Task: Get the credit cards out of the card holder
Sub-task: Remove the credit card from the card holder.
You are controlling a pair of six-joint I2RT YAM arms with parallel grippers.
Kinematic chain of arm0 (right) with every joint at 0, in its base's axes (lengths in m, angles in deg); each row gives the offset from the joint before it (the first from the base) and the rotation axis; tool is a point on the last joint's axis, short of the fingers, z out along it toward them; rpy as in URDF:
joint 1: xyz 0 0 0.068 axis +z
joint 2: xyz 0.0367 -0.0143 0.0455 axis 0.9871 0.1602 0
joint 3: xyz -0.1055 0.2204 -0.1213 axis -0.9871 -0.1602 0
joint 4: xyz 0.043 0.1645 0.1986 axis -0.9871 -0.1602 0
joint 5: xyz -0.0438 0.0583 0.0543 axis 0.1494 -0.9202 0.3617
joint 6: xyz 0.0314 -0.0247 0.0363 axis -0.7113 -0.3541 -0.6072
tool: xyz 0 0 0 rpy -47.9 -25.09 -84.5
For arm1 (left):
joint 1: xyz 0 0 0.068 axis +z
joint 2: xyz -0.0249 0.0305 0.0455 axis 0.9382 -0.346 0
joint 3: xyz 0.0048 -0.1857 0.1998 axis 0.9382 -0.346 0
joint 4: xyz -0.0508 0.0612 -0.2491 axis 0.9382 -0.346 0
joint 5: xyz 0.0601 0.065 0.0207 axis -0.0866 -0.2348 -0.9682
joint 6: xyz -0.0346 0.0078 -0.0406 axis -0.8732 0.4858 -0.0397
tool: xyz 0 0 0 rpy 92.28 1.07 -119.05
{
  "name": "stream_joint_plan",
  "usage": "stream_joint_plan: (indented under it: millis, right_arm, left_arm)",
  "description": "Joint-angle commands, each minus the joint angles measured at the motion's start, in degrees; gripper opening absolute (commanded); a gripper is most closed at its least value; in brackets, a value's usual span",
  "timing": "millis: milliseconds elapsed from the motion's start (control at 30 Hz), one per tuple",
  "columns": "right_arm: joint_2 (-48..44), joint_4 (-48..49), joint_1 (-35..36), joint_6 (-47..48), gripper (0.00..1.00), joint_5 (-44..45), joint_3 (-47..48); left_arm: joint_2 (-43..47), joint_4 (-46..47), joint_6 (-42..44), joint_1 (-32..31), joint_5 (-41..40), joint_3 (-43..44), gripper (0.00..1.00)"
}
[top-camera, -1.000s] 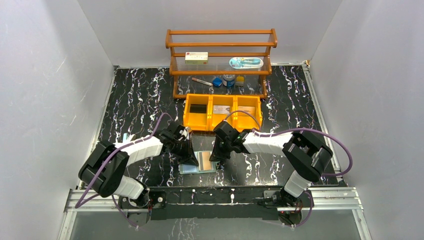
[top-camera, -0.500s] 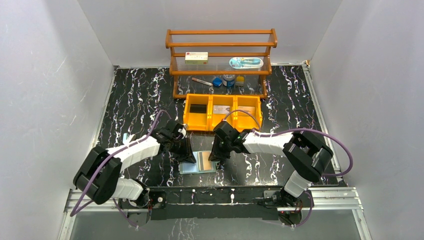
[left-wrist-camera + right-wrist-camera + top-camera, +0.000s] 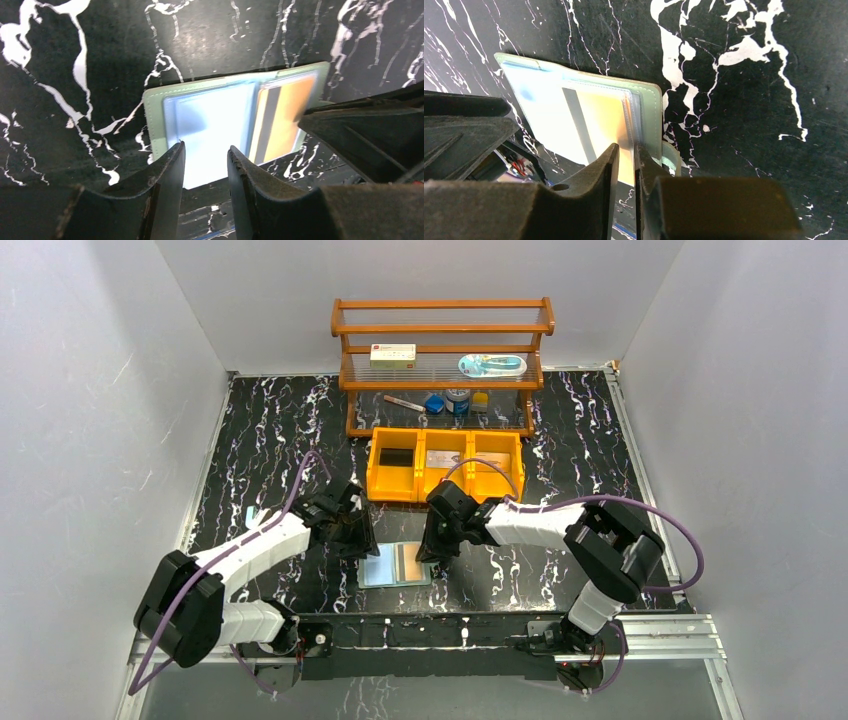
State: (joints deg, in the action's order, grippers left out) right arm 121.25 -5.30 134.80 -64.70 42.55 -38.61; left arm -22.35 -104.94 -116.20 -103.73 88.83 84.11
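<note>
The card holder [image 3: 397, 565] lies open and flat on the black marbled table between my two grippers. Its sage-green rim [image 3: 153, 117] frames a pale blue pocket on one half. On the other half an orange-tan credit card [image 3: 292, 112] with a dark stripe shows in its pocket. My left gripper [image 3: 206, 162] hovers open over the holder's blue half, with nothing between its fingers. My right gripper [image 3: 626, 155] stands over the orange card's [image 3: 601, 117] outer edge, beside the snap tab [image 3: 671, 157]. Its jaws are a narrow slit apart, and the card shows through the gap.
An orange three-compartment bin [image 3: 446, 462] sits just behind the holder, with a dark item and flat pieces inside. Behind it stands a wooden rack [image 3: 443, 360] holding a white box [image 3: 392, 356] and small items. A small pale object [image 3: 256, 514] lies at the left.
My left gripper has opened, lifted off the holder's left half and drawn back to the left. The right gripper's jaws have parted slightly and it has hardly moved.
</note>
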Motion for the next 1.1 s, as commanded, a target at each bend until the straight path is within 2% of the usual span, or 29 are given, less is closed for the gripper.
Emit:
stream_joint_plan:
  millis: [0,300,667,1067]
  right_arm:
    - [0.0,2.9,-0.1,1.3,0.25,-1.5,2.1]
    - [0.7,6.9,-0.1,0.7,0.26,-6.1,3.1]
    - [-2.2,6.4,-0.1,0.9,0.26,-4.4,3.5]
    - [-2.1,10.9,-0.1,0.6,0.26,-9.3,4.5]
  left_arm:
    - [1.9,-3.3,-0.2,-0.3,-1.8,-2.3,0.35]
    - [1.8,3.8,-1.3,-0.3,7.4,-7.4,0.28]
    - [1.8,4.0,-1.2,-0.3,7.2,-6.9,0.26]
    - [2.4,2.8,-0.9,-0.3,5.8,-5.5,0.26]
